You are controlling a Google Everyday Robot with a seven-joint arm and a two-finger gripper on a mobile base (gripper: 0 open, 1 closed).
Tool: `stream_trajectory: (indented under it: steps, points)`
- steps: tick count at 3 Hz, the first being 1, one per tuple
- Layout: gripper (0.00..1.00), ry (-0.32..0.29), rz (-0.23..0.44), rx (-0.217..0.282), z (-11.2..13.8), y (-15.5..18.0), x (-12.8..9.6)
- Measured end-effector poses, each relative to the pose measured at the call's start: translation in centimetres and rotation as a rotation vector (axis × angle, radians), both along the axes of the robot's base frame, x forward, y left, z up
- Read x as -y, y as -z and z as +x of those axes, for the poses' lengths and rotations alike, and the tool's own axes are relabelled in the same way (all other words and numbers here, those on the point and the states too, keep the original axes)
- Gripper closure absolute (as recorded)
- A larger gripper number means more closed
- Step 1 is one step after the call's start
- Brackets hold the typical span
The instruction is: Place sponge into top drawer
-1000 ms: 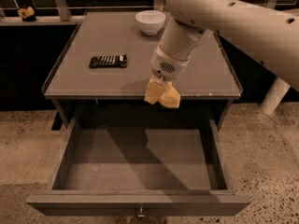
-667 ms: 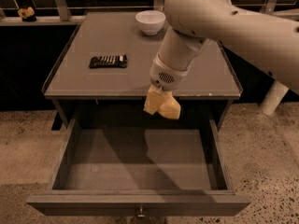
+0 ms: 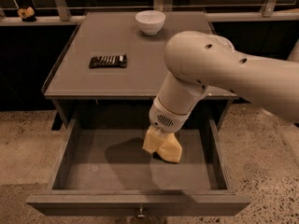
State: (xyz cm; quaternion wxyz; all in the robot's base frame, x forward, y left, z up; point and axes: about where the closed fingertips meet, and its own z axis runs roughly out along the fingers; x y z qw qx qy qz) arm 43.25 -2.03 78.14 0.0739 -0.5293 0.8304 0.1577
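My gripper [image 3: 160, 140] hangs from the big white arm, down inside the open top drawer [image 3: 60, 155]. It is shut on the pale yellow sponge [image 3: 170, 149]. The sponge sits low over the drawer's flat bottom, right of the middle, and I cannot tell if it touches the bottom. The drawer is pulled fully out, with its small round knob [image 3: 139, 213] on the front panel. The arm hides the drawer's back right part.
A grey table top [image 3: 93, 80] lies above the drawer. On it are a black ribbed bar [image 3: 108, 61] at the left and a white bowl [image 3: 150, 21] at the back. Speckled floor surrounds the cabinet. A railing runs behind.
The gripper has come forward off the table's front edge and down into the drawer, carrying the sponge with it.
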Motion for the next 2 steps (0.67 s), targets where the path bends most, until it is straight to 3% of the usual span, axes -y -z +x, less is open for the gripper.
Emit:
stream_trajectory:
  steps: [1, 2]
  points:
    - [1.00, 0.000, 0.000, 0.000, 0.0, 0.0, 0.0]
    - [1.00, 0.046, 0.027, -0.028, -0.6, 3.4, -0.2]
